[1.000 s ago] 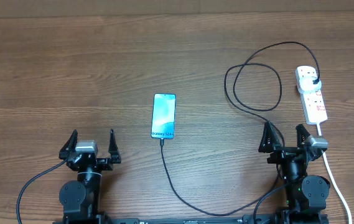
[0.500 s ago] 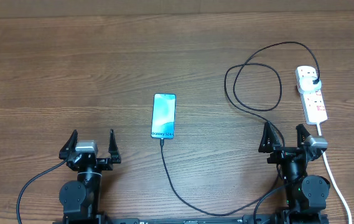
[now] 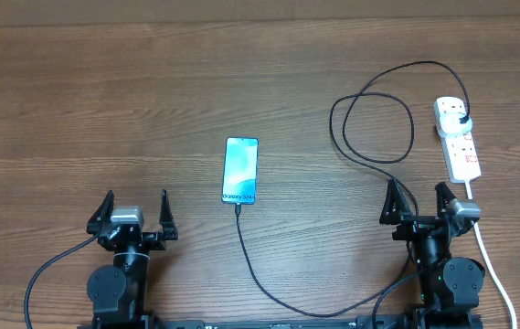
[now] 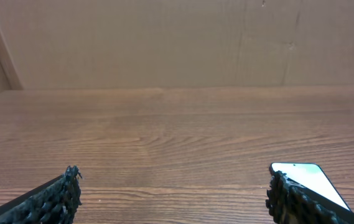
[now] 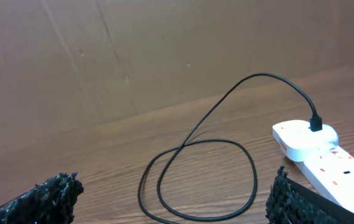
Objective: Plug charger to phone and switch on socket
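Socket switch state too small to read — phone partly hidden behind left tool.

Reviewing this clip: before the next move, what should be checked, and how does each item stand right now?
1. Left gripper open and empty: ok.
2. Right gripper open and empty: ok.
3. Charger connector meets the bottom edge of the phone: ok, though how fully it is seated cannot be told.
4. Charger plug sits in the socket: ok.
5. Socket switch on: cannot tell.
6. Path from the right gripper to the socket free of the cable loop: ok; the loop lies to the socket's left.
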Tool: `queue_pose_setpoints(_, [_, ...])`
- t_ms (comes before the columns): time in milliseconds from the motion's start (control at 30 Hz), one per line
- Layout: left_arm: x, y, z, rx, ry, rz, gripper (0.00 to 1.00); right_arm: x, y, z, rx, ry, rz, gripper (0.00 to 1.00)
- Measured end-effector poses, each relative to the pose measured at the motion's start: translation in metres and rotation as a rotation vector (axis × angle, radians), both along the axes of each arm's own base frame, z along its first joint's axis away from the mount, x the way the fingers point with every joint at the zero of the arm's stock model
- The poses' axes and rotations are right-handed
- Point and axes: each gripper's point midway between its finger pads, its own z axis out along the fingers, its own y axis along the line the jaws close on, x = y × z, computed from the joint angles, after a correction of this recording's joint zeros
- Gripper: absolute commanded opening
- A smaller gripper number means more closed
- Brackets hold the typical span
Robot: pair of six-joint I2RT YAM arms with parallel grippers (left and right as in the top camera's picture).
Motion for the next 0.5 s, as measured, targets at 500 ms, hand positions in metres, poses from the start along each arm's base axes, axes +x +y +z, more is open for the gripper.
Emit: queue_pose_setpoints(500, [0.0, 0.0, 0.0, 0.0, 0.0, 0.0, 1.0, 0.0, 0.0001, 0.0, -0.021, -0.001, 0.001, 1.0])
